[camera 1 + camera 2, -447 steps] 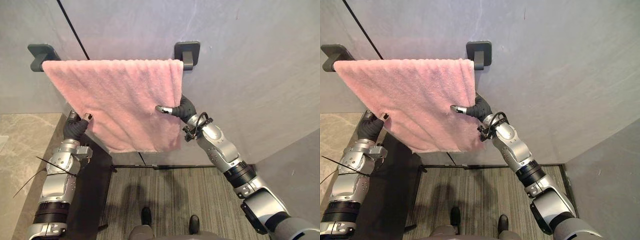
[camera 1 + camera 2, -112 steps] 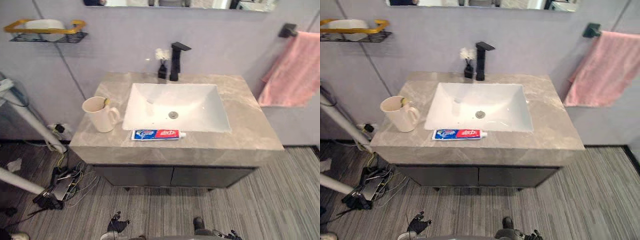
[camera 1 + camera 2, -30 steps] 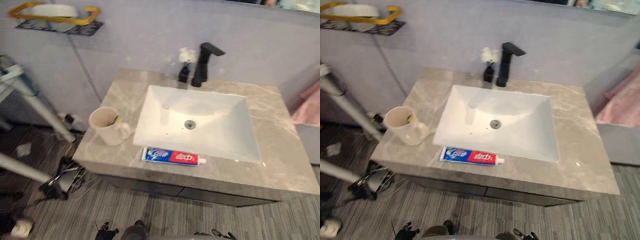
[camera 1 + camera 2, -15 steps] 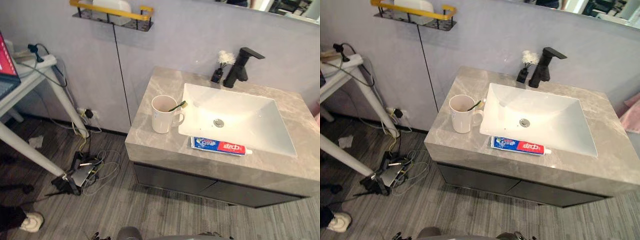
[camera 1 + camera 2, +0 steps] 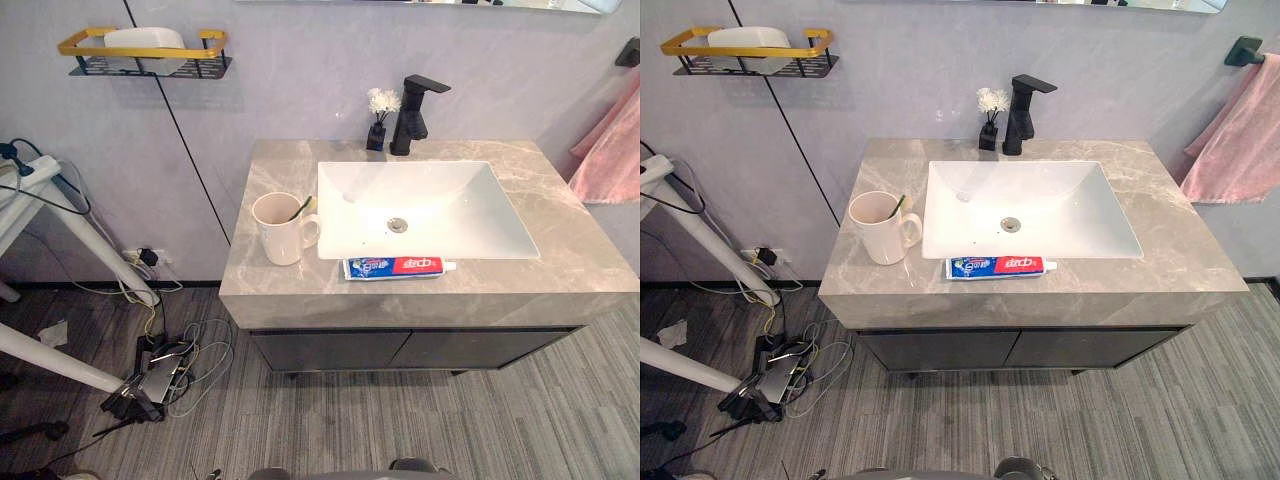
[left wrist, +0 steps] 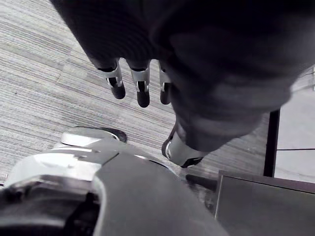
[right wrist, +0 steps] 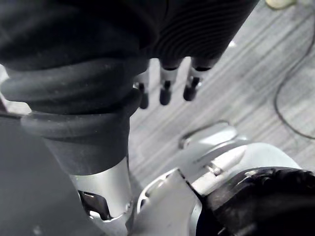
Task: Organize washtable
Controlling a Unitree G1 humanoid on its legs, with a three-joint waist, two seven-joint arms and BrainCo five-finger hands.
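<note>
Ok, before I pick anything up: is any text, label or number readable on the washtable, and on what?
Toothpaste tube: white lettering on its blue and red face, too small to read.
Mug: no print on the side that shows.
Faucet and countertop: no text or signs visible.

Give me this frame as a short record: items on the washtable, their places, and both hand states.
mug: on countertop left of sink, toothbrush inside
toothpaste: lying flat along sink's front edge
faucet: behind sink, flower vase beside it
towel: pink, hanging at right
left hand: open, empty, over floor
right hand: open, empty, over floor
</note>
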